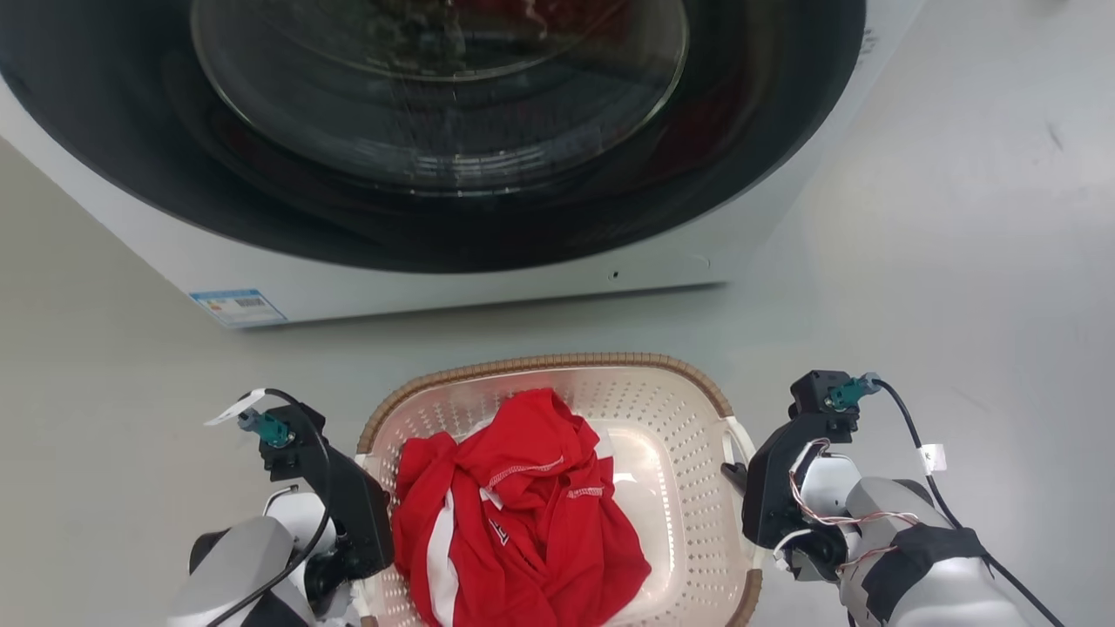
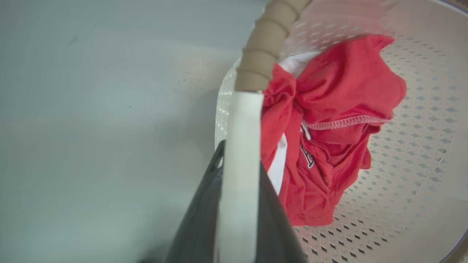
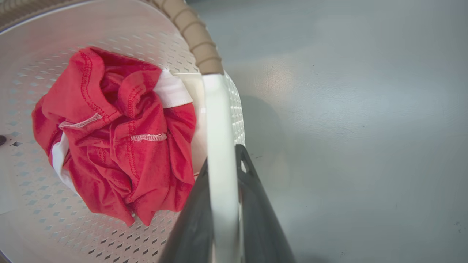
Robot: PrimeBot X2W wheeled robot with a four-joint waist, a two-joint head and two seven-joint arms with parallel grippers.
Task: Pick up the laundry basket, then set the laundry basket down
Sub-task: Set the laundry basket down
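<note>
Progress: grasp judged made; lift unconfirmed, set-down outstanding. Left hand (image 1: 353,514), lower left of frame: clamped on left handle (image 2: 239,146). Laundry basket (image 1: 662,409), lower centre, between the 2 hands, below the washing machine (image 1: 435,283); holds 1 red garment (image 1: 523,505). Right hand (image 1: 766,496), lower right: clamped on right handle (image 3: 219,146).

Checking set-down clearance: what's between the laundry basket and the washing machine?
Nothing: in the head view, bare grey floor runs between the cream-white perforated plastic laundry basket and the white front-loading washing machine.
</note>
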